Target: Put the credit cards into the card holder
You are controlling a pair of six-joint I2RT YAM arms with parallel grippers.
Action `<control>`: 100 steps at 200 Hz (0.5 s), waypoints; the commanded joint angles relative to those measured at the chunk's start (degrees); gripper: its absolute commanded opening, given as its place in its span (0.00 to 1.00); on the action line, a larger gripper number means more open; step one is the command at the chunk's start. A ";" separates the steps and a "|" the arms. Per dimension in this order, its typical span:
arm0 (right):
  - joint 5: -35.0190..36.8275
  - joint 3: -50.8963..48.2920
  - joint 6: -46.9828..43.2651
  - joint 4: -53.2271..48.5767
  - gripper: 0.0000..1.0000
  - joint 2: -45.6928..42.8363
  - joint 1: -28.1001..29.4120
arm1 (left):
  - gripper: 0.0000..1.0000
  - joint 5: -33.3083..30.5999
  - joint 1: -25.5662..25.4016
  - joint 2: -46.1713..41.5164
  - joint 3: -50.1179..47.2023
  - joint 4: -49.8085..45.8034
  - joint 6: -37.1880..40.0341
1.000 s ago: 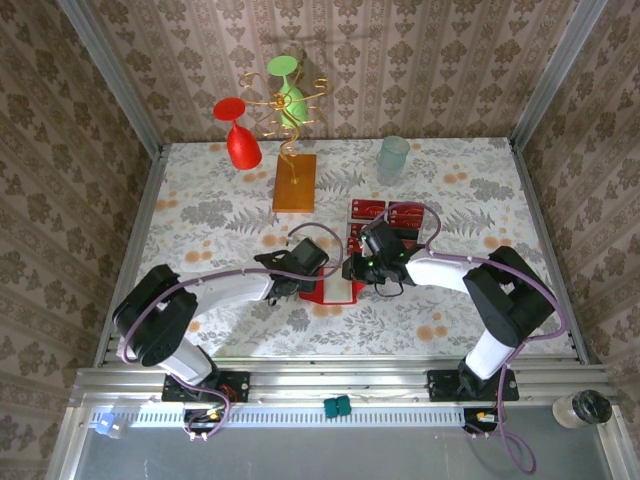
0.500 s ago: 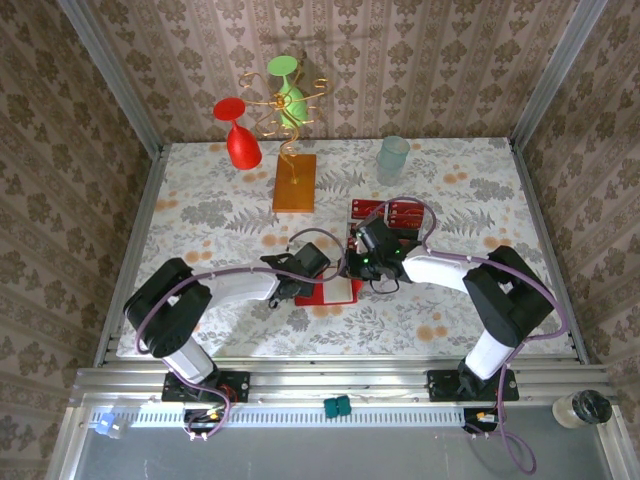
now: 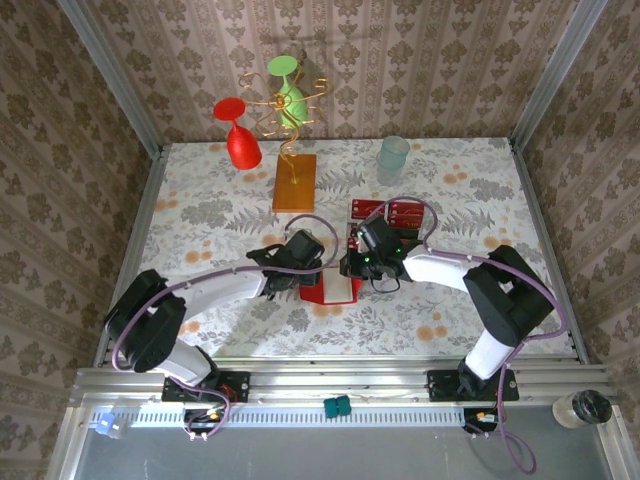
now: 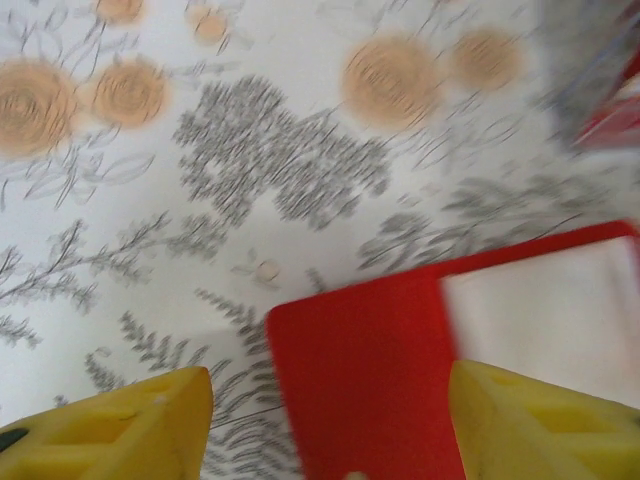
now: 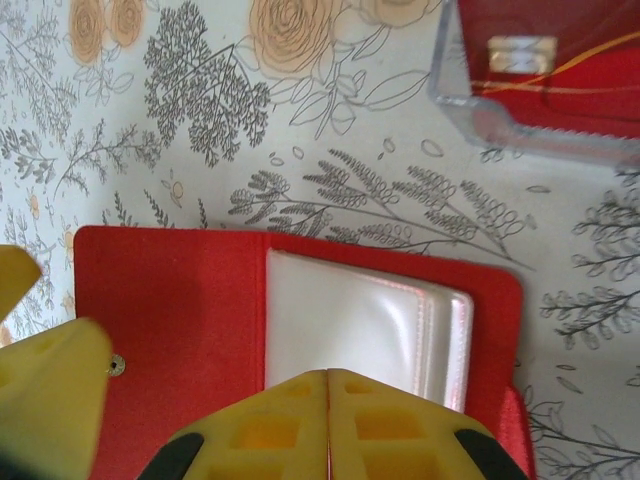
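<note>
The card holder (image 5: 170,300) looks matt, its inner pocket (image 5: 360,325) glossy plastic; tablecloth (image 5: 300,180) matt.

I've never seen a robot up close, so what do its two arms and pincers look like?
The left arm and right arm are white tube-like links joined by chunky black joints, each trailed by a thin purple cable. The left gripper and right gripper end in bright yellow plastic fingers with moulded rectangular recesses.
</note>
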 commanded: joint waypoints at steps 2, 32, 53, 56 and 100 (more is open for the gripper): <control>1.24 -0.81 0.09 -1.65 0.09 -3.19 -1.14 | 0.65 4.53 -0.48 -2.91 2.95 1.54 -2.61; 1.38 -1.70 0.44 -1.31 0.09 -4.55 -2.14 | 0.64 7.90 -1.84 -3.72 2.72 6.67 -7.35; 1.22 -1.92 0.58 -1.22 0.08 -4.48 -2.14 | 0.64 8.55 -3.46 -3.51 0.62 10.49 -11.32; 1.20 -2.01 0.62 -1.14 0.08 -4.47 -2.18 | 0.63 8.43 -3.75 -3.56 0.24 11.05 -11.87; 0.84 -3.27 1.58 0.33 0.08 -3.94 -2.18 | 0.62 7.08 -6.55 -3.93 -8.16 18.58 -19.00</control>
